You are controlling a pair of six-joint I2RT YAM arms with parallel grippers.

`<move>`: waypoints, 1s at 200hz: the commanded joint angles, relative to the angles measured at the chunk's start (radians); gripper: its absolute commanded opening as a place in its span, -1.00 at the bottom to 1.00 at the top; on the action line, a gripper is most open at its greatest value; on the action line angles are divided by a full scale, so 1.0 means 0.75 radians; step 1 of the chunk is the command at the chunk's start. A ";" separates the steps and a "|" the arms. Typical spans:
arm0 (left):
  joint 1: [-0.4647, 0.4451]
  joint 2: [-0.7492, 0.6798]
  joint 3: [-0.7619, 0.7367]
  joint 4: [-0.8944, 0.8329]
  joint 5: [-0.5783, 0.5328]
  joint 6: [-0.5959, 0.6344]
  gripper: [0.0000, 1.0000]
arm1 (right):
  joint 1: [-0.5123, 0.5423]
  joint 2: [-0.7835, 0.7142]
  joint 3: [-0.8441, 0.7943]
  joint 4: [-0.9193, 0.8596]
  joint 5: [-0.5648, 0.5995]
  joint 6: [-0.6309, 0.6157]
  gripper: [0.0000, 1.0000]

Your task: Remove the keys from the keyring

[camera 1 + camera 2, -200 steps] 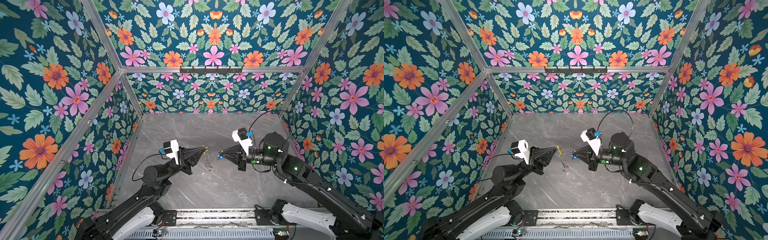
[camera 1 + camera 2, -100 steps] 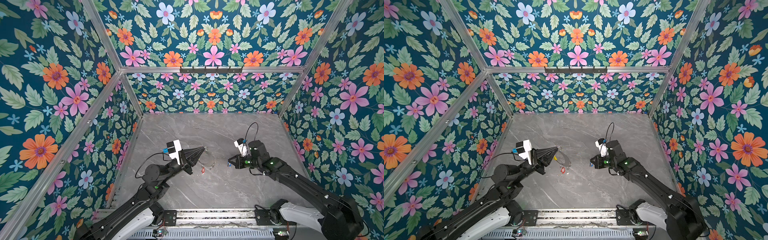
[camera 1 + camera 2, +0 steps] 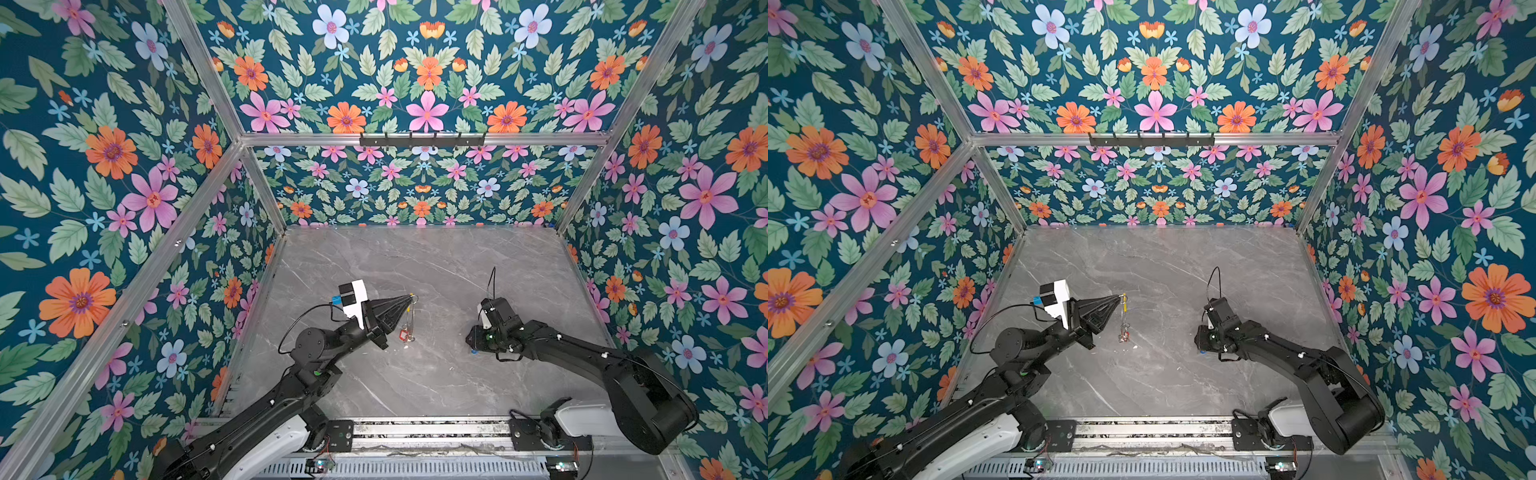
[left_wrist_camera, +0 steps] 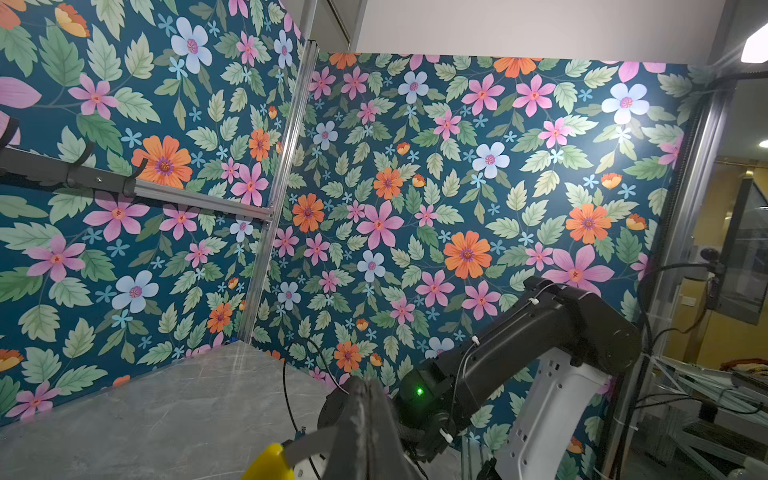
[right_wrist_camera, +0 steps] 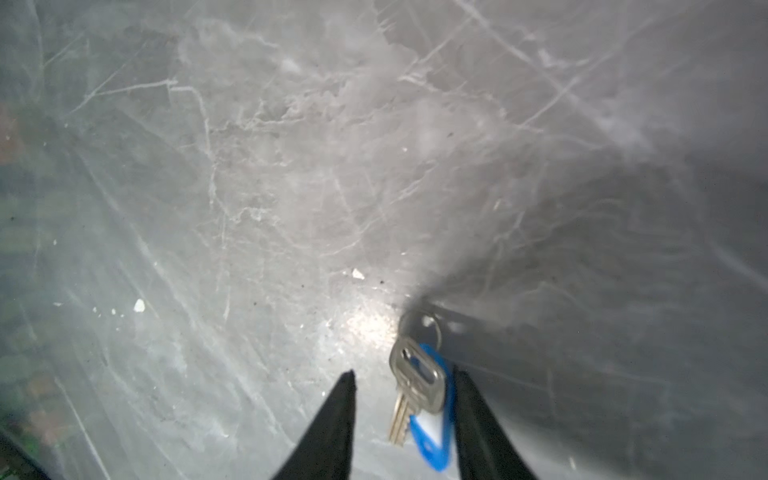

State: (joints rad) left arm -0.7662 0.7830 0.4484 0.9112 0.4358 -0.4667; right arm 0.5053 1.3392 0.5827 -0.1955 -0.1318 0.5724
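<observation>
The left claw (image 3: 409, 297) is clenched on the keyring (image 3: 412, 318), holding it above the tabletop (image 3: 415, 257) with the red-tagged key (image 3: 402, 335) dangling. The right claw (image 5: 403, 370) is released, its jaws apart around the blue-tagged key (image 5: 417, 380) lying on the tabletop.

The keyring (image 3: 411, 318) hangs upright and edge-on in both top views, showing as a thin vertical line. It is pinched at its top in the closed tips of the left pincer (image 3: 409, 297). Its yellow arc (image 4: 269, 462) sits right at the grip, with the silvery hoop running on from it. The red-tagged key (image 3: 402, 334) dangles at the hoop's lower end, well above the worktop (image 3: 415, 266). The blue-tagged key (image 5: 417, 384) is off the hoop. It lies flat on the worktop, silver blade across its blue tag (image 5: 433, 438), small split ring (image 5: 420, 325) attached, between the parted fingers of the right pincer (image 5: 404, 370).
</observation>
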 commanded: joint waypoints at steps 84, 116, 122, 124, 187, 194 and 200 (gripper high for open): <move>0.001 0.045 0.017 0.083 -0.051 -0.014 -1.00 | 0.044 -0.594 0.274 -0.099 -0.100 -0.105 0.32; 0.001 0.088 0.045 0.092 -0.089 -0.014 -1.00 | 0.289 -0.652 0.463 -0.042 -0.013 -0.270 0.34; 0.000 0.100 0.051 0.094 -0.093 -0.014 -1.00 | 0.339 -0.646 0.485 -0.017 -0.002 -0.297 0.34; -0.001 0.103 0.053 0.096 -0.094 -0.014 -1.00 | 0.354 -0.643 0.493 -0.012 0.002 -0.305 0.34; 0.001 0.166 0.091 0.116 -0.137 -0.030 -1.00 | 0.639 -0.422 0.653 0.097 0.108 -0.524 0.44; 0.001 0.169 0.091 0.122 -0.134 -0.033 -1.00 | 0.639 -0.402 0.667 0.088 0.123 -0.533 0.44; -0.001 0.170 0.091 0.128 -0.133 -0.037 -1.00 | 0.639 -0.386 0.676 0.080 0.142 -0.543 0.44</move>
State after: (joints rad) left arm -0.7662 0.9062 0.5091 0.9440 0.3431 -0.4896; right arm 0.9768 1.0168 1.0641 -0.1669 -0.0772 0.2340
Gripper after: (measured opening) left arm 0.050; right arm 0.722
